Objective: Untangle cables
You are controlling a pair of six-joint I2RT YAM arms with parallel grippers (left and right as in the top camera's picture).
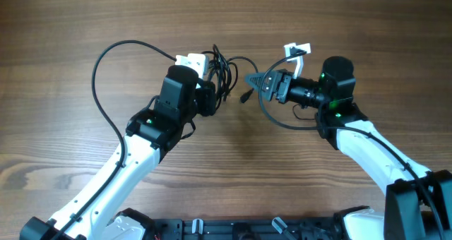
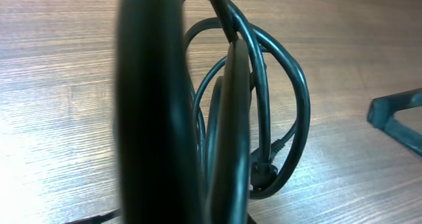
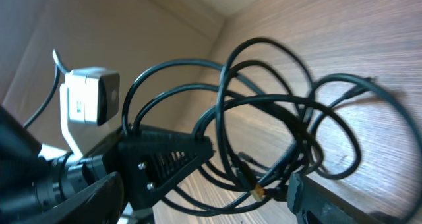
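The cables (image 1: 223,69) sit in one knotted bunch midway between the left and right edges of the desk (image 1: 70,28), nearer its far edge. The long loops beside the two arms are the arms' own camera cables, not part of the bunch.

The left pincer (image 1: 215,90) has its fingers (image 2: 155,105) drawn almost together. Cords run through the narrow gap, so it looks to be gripping the bunch and holding its loops upright off the wood. The right pincer (image 1: 258,81) faces it from just beside, spread wide and holding nothing, with a small plug (image 3: 258,191) just in front of its fingertips.

The step in hand seems to be picking one cord out of the bunch. To do it well, the right pincer should close on a single strand near that plug, not on a crossing of several. It should then draw the strand slowly toward the right edge while the left keeps the bunch anchored. Several loops drape over the left finger (image 3: 165,158), so a hard tug would likely tighten the knot. A gentle pull along the cord's own run is safer.
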